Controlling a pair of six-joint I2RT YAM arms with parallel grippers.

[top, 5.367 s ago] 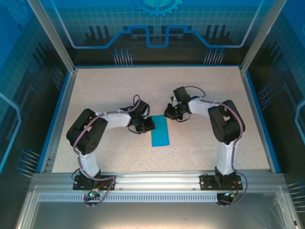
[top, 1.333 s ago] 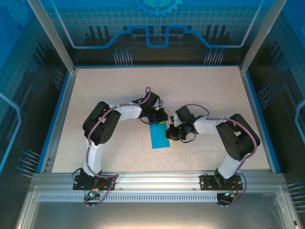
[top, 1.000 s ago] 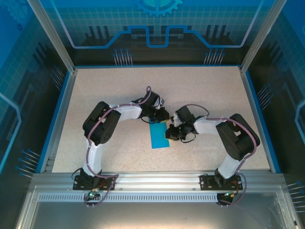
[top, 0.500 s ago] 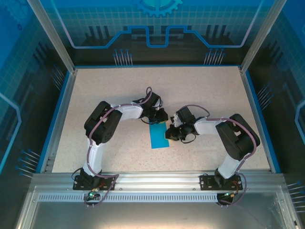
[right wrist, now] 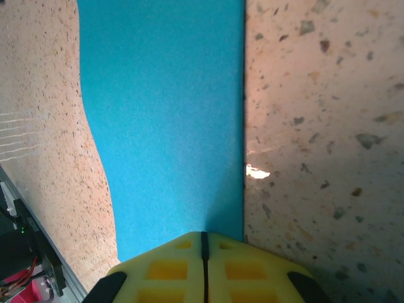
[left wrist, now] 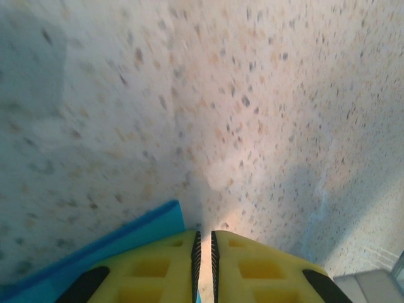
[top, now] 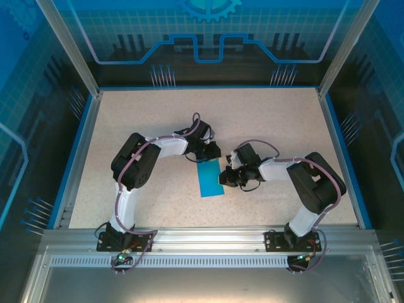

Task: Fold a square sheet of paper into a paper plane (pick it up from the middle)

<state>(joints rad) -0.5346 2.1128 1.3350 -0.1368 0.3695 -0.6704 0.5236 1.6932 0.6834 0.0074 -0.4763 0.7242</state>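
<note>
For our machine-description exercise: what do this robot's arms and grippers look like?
The left arm and right arm have bulky black joint housings joined by white links, with purplish cables looped along them, on black bases. The left gripper and right gripper have yellow fingers with recessed pockets and black pads.

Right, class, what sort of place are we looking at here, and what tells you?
Most likely a robotics lab test cell: a left arm and right arm bolted to a metal rail, a speckled table fenced by blue printed panels, and a teal sheet of paper between them.
</note>
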